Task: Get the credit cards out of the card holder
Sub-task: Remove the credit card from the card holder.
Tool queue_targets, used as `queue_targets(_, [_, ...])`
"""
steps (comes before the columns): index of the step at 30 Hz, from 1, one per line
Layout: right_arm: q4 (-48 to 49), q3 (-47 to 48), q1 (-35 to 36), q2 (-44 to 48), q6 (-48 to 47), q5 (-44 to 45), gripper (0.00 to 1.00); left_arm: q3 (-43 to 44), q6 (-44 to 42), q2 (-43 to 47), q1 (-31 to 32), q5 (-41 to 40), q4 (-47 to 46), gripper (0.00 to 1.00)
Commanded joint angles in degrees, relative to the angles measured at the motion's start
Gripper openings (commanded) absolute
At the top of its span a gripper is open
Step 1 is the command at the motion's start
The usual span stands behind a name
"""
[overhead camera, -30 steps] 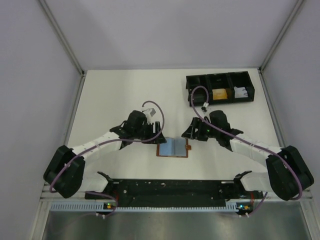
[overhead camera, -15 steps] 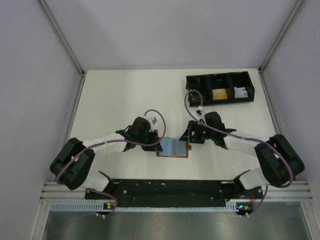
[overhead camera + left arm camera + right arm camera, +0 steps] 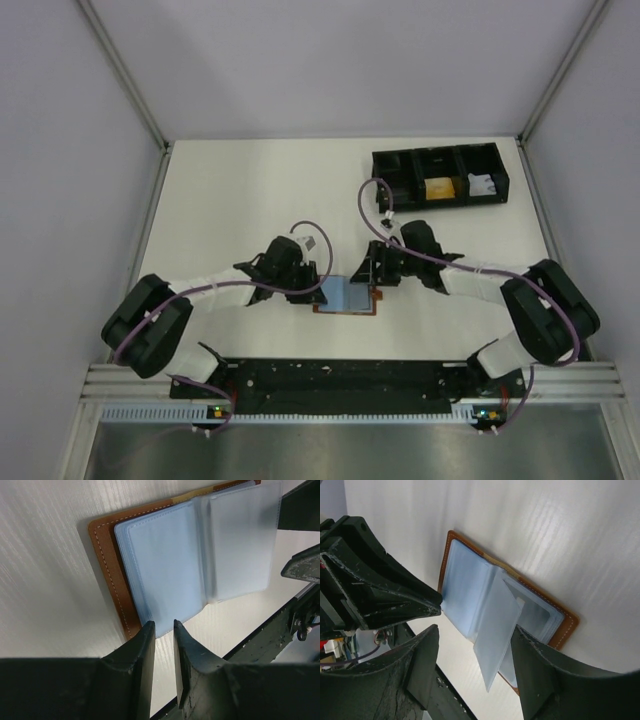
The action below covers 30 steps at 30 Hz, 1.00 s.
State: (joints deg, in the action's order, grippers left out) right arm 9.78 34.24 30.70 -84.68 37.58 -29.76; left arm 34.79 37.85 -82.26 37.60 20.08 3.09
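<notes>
- Brown leather-look card holder [image 3: 348, 297] lying open and flat on the white table [image 3: 240, 190], near the front edge, between both claws.
- Stitched brown cover showing only as a border; the rest hidden under frosted bluish plastic sleeves [image 3: 165, 565].
- Small closure tab [image 3: 378, 294] sticking out of the holder's right edge in the top view.
- One sleeve page [image 3: 496, 630] standing tilted up from the spine, apart from the stack lying flat on the half nearer the left claw.
- Cards inside the sleeves: cannot tell, plastic too cloudy.
- Left claw [image 3: 162, 626]: narrow gap, low over the table, tips right at the near edge of the flat sleeve stack, nothing clearly pinched between them.
- Right claw [image 3: 472, 642]: spread wide, one finger on either side of the tilted page, no contact visible.
- Black three-compartment tray [image 3: 378, 175] at the back right of the table, well apart from the holder.
- Yellowish item [image 3: 440, 189] in the tray's middle compartment, white item [image 3: 481, 184] in the right one; too small to identify either.
</notes>
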Motion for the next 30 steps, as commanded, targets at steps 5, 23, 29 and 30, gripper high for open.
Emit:
queue_targets(5, [3.3, 5.8, 3.8, -3.6, 0.6, -4.2, 0.57, -2.1, 1.8, -1.0, 0.5, 0.4, -5.0, 0.25])
queue_targets(23, [8.2, 13.1, 9.6, -17.5, 3.7, -5.5, 0.58, -11.7, 8.3, 15.5, 0.5, -8.6, -8.9, 0.32])
queue_targets(29, [2.9, 13.3, 9.6, -11.5, 0.5, -3.6, 0.58, -9.0, 5.6, 19.4, 0.5, -6.5, -7.7, 0.4])
queue_targets(30, [1.2, 13.6, 9.6, -10.2, -0.7, -2.2, 0.58, -8.2, 5.5, 18.7, 0.5, -5.7, -7.9, 0.4])
